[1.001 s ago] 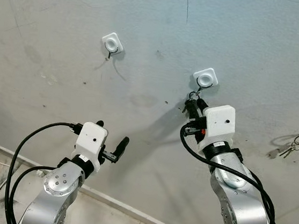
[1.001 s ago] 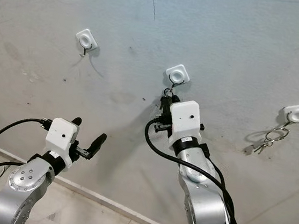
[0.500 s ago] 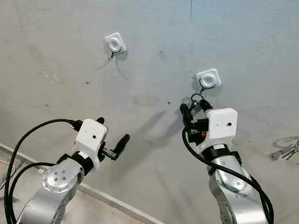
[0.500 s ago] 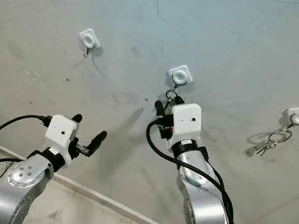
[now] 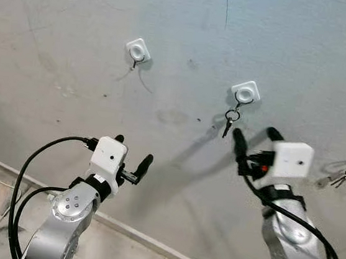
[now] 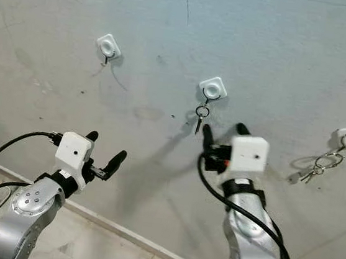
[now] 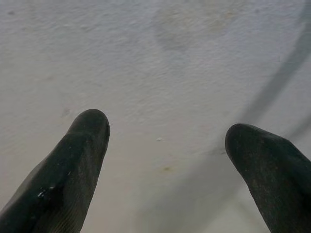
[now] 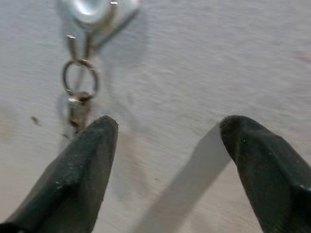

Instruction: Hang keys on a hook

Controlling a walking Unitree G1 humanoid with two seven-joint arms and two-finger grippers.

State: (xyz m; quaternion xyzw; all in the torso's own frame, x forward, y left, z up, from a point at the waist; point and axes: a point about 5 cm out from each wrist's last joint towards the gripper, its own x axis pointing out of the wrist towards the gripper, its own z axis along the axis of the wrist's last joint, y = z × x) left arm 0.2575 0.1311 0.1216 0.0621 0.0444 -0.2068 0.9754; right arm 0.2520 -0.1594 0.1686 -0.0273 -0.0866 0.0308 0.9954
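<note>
Small metal keys on a ring (image 5: pixel 228 119) hang from the white square wall hook (image 5: pixel 246 92), centre frame; right gripper (image 5: pixel 255 134), released, below-right, risks knocking them off.

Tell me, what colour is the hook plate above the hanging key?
White hook plate, clearest in the left eye view.

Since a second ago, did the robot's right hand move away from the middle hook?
Yes. The right end effector was up against the middle hook; now it sits lower and to the right, open, leaving the keys hanging.
</note>
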